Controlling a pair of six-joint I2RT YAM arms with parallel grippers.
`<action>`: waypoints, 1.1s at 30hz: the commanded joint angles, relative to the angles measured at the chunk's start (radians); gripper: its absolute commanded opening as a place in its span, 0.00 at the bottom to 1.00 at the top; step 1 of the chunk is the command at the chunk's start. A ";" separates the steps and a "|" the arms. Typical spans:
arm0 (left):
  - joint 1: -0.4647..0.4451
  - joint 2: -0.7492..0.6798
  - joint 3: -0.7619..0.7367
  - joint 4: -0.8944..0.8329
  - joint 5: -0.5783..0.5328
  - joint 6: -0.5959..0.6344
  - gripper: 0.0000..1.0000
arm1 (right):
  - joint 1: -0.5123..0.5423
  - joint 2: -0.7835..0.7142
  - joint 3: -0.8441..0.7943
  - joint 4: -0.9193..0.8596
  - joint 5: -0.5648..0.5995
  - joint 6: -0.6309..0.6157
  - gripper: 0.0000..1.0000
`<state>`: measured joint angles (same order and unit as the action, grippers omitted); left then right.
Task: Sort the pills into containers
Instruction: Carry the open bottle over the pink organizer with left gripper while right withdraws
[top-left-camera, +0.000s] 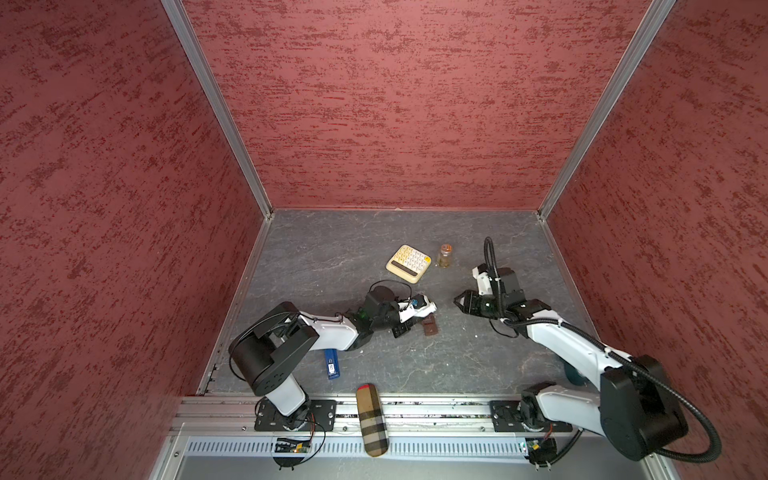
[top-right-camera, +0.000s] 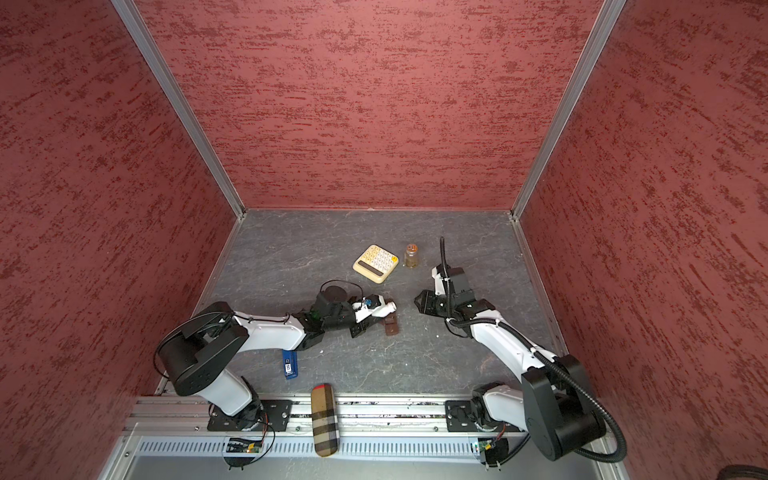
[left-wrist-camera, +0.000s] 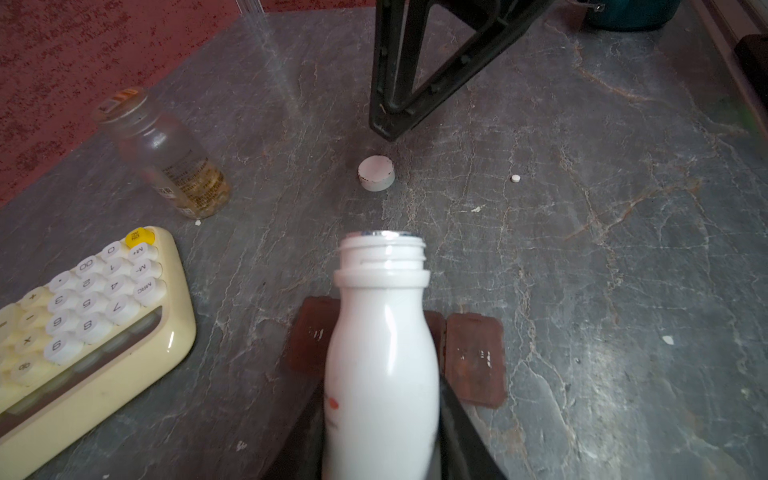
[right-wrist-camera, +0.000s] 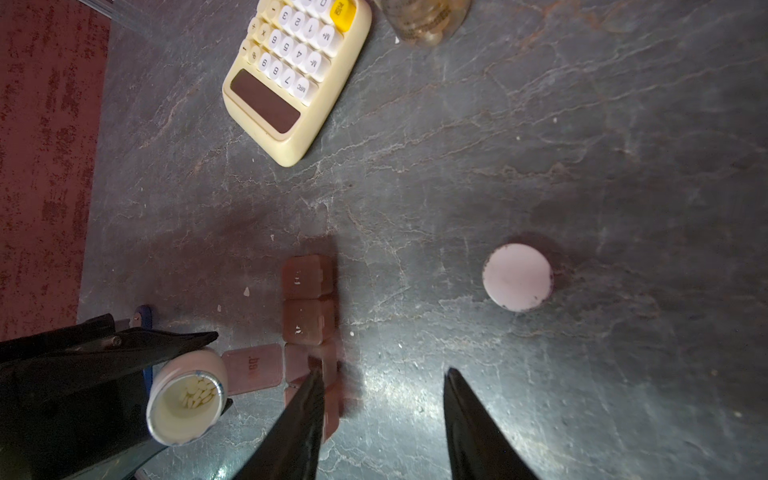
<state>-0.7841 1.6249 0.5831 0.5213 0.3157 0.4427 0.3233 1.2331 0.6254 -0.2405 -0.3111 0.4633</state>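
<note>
My left gripper is shut on an uncapped white bottle, which lies nearly level over the dark brown containers. In the right wrist view the bottle's mouth shows several pale pills inside. It sits beside the containers, where one lid lies flipped open. A single white pill rests on the table beyond the bottle's white cap. My right gripper hangs open and empty between the containers and the cap. Both top views show the grippers facing each other.
A cream calculator and a clear amber bottle stand behind the work spot. A blue object lies under my left arm. A plaid case rests on the front rail. White crumbs dot the grey table.
</note>
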 joint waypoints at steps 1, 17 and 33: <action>0.006 0.016 -0.015 -0.023 0.004 0.009 0.00 | -0.003 0.006 0.003 0.017 -0.011 -0.013 0.48; -0.006 0.006 0.018 -0.184 -0.026 0.053 0.00 | -0.003 0.024 0.004 0.022 -0.011 -0.023 0.48; -0.015 -0.034 0.061 -0.263 -0.033 0.065 0.00 | -0.003 0.037 -0.002 0.031 -0.015 -0.034 0.48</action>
<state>-0.7952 1.6203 0.6186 0.2790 0.2855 0.4946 0.3233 1.2625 0.6254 -0.2371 -0.3119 0.4480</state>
